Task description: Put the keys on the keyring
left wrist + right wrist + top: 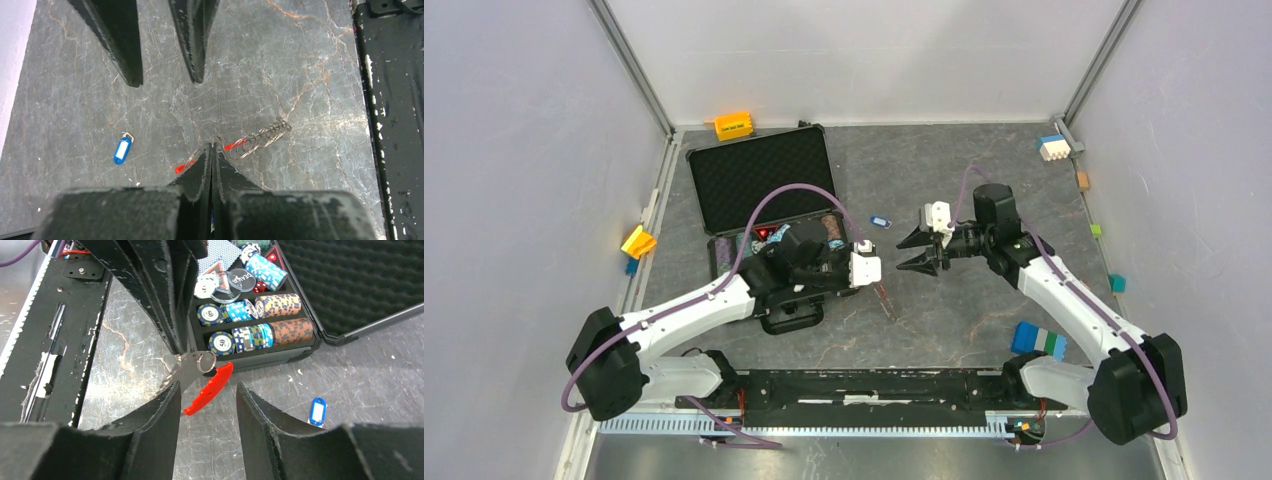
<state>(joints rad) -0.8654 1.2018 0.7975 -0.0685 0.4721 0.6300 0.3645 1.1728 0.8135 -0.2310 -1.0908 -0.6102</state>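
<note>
Open chip case (759, 175) sits on the table (964, 310). Left gripper (212, 150) is pinched tight on the keyring (212, 385), which looks thin and floppy. Right gripper (906, 255) gapes, holding nothing. Blue key (317, 411) lies flat on the table. It's probably light and slippery, so I'd grab its plastic head.

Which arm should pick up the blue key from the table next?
Right. The right hand is open and empty, and the blue key lies loose close by. The left hand is shut on the keyring.
</note>
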